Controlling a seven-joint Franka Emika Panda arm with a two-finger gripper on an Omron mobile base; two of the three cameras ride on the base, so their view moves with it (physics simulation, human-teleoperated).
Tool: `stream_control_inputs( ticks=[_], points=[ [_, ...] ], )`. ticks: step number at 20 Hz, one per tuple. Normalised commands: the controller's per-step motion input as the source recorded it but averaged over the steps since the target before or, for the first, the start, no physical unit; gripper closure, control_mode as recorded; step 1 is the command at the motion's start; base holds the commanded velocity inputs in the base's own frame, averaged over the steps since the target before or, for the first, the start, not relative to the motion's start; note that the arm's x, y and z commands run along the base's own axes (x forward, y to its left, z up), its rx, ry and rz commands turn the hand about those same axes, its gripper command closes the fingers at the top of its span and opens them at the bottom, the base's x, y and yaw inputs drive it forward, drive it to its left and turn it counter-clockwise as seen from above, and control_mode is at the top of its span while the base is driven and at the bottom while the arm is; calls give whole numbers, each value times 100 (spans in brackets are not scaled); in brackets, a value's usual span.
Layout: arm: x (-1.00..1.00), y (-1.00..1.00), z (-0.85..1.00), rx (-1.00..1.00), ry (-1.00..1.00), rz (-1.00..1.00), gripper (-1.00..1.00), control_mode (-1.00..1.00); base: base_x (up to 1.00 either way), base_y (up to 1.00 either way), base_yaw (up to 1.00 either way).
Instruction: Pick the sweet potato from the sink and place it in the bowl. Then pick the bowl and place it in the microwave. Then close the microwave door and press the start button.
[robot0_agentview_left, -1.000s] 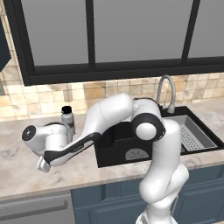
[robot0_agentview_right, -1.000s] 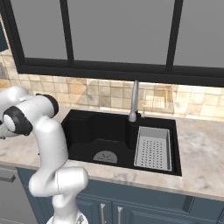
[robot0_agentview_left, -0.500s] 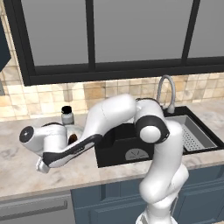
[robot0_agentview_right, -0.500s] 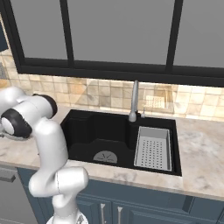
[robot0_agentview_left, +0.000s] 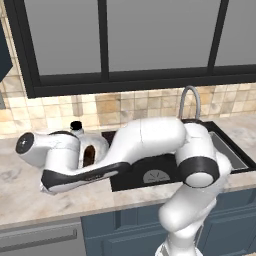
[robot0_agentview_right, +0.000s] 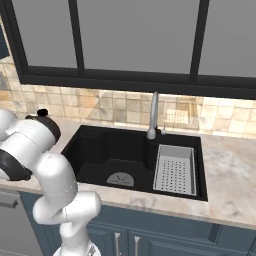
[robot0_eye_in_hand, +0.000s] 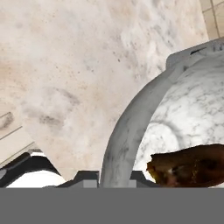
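Note:
The marbled grey-white bowl (robot0_eye_in_hand: 183, 113) is held up off the counter left of the sink (robot0_agentview_left: 150, 172), and the reddish-brown sweet potato (robot0_eye_in_hand: 188, 166) lies inside it. My gripper (robot0_eye_in_hand: 111, 177) is shut on the bowl's near rim, with one fingertip inside the wall and one outside. In the left base view my white hand covers most of the bowl (robot0_agentview_left: 103, 146), and the sweet potato (robot0_agentview_left: 89, 155) shows just past it. The microwave and its door are out of view.
A small grey bottle with a black cap (robot0_agentview_left: 76, 125) stands right behind the bowl by the tiled wall. The black sink (robot0_agentview_right: 100, 150) has a curved faucet (robot0_agentview_right: 153, 117) and a perforated grey drain tray (robot0_agentview_right: 175, 170) on its right side. Blue cabinet fronts run below the counter.
The jaws have closed in onto the bowl's rim. The hand has risen slightly; the bowl and sweet potato have risen with it.

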Motion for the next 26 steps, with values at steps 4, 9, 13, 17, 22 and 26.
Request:
stream_control_inputs(
  ticks=[4,9,13,17,22,26],
  points=[
    [-57,-88,82,8,0,5,100,-100,0,0,0],
    [-47,-99,87,15,1,10,100,-100,0,0,0],
    [-32,-100,84,16,0,14,100,-100,0,0,0],
    [-11,-100,76,14,0,19,100,-100,0,0,0],
    [0,-90,36,5,0,35,100,-100,0,0,0],
    [1,-47,39,0,0,43,100,-100,0,0,0]
  ],
)
